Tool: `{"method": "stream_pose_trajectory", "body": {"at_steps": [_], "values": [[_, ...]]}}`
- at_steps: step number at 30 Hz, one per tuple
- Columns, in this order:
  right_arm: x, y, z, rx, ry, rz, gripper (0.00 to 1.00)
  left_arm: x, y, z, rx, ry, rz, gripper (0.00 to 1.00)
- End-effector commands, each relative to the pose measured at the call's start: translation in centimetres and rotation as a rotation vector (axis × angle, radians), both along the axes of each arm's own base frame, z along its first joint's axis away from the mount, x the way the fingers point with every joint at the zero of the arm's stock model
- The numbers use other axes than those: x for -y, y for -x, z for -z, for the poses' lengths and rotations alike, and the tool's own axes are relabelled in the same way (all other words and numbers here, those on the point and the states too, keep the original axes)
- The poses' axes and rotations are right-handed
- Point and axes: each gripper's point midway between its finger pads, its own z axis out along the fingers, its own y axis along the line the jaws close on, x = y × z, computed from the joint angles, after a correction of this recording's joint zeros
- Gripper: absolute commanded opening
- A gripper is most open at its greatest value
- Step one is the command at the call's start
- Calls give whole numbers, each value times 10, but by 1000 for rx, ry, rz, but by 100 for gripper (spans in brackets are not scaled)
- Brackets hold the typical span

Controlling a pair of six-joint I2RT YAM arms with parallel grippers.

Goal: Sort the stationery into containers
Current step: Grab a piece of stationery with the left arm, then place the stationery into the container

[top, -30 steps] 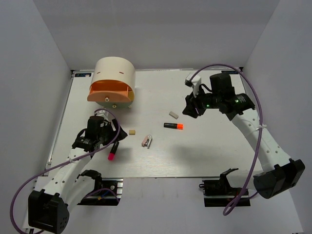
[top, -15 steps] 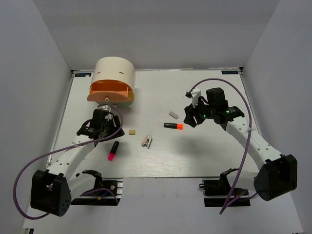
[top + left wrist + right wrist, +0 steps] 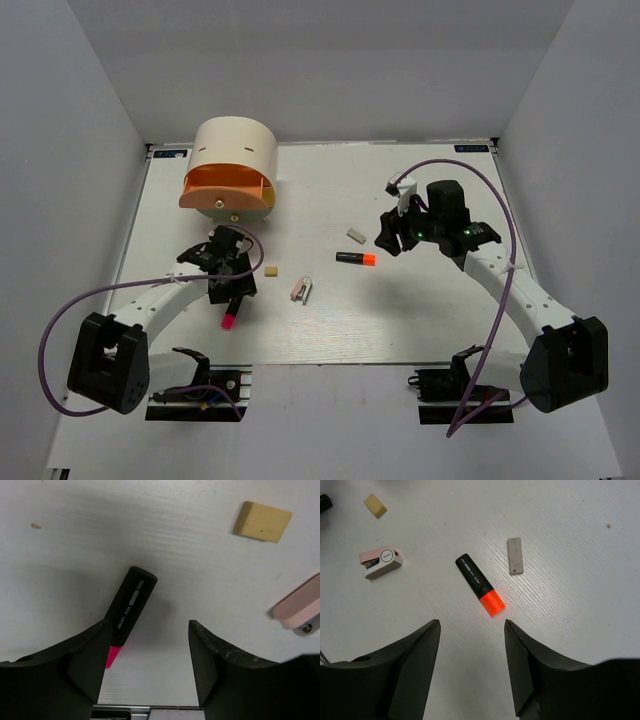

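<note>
The left end effector (image 3: pixel 150 630) is held wide over the pink marker (image 3: pixel 129 611) — off-centre, so it may be knocked aside. The right end effector (image 3: pixel 472 625) is held wide too.

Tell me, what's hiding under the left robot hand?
A black marker with a pink cap lies on the table under the open left gripper. In the wrist view, one finger covers part of the cap.

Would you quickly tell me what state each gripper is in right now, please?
Left gripper: open, holding nothing; the pink-capped marker lies beside one finger.
Right gripper: open, holding nothing, above the orange-capped marker.
</note>
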Motion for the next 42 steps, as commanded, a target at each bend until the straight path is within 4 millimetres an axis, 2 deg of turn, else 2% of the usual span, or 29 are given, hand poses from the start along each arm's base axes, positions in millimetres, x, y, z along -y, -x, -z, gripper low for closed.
{"method": "stream_pose_trajectory", "body": {"at_steps": [1, 4, 7, 9, 13, 16, 18, 19, 21, 23, 27, 28, 31, 32, 33, 35, 36, 37, 39, 40, 42], "values": [[-4, -3, -11, 44, -50, -4, 60, -5, -2, -6, 20, -52, -40, 72], [-5, -2, -6, 36, -62, -10, 60, -9, 6, 10, -13, -106, -50, 72], [-6, -1, -6, 33, -71, -13, 60, -14, 2, 13, 8, -140, -84, 72], [-5, 0, -5, 33, -73, -14, 60, -17, 7, 23, -11, -165, -94, 71], [-5, 4, -2, 27, -83, -20, 63, -17, 5, 31, -6, -165, -115, 64], [-5, 5, -2, 20, -94, -15, 63, -18, 7, 39, -7, -163, -124, 55], [-11, 8, -6, 21, -109, -29, 63, -17, 11, 41, -14, -167, -114, 43], [-6, 5, -7, 24, -111, -12, 63, -17, 11, 41, -14, -167, -114, 39], [-7, 6, -6, 20, -118, -13, 63, -12, 6, 34, 21, -128, -112, 28], [-7, 7, -8, 22, -119, -16, 63, -4, 6, 27, 40, -94, -87, 24], [-8, 12, -10, 39, -120, -37, 63, 30, 6, -3, 122, 80, 32, 15], [-8, 13, -11, 43, -122, -44, 60, 37, 2, -19, 183, 133, 55, 13], [-11, 17, -10, 43, -130, -68, 49, 68, 0, -57, 291, 279, 203, 12], [-11, 17, -9, 42, -130, -70, 39, 82, 2, -79, 344, 347, 279, 11], [-10, 17, -10, 45, -134, -69, 34, 88, 1, -90, 376, 381, 297, 11], [-12, 18, -11, 46, -138, -83, 24, 101, -7, -127, 478, 442, 343, 9], [-13, 17, -11, 46, -139, -85, 14, 103, -11, -139, 512, 454, 346, 8], [-14, 18, -14, 49, -142, -88, 10, 106, -23, -169, 598, 471, 341, 8], [-14, 16, -13, 49, -140, -90, 2, 110, -37, -198, 682, 478, 329, 8], [-14, 16, -14, 50, -140, -88, 2, 114, -50, -219, 724, 480, 317, 8], [-14, 15, -15, 53, -142, -88, 2, 116, -71, -244, 792, 487, 259, 8]]}}
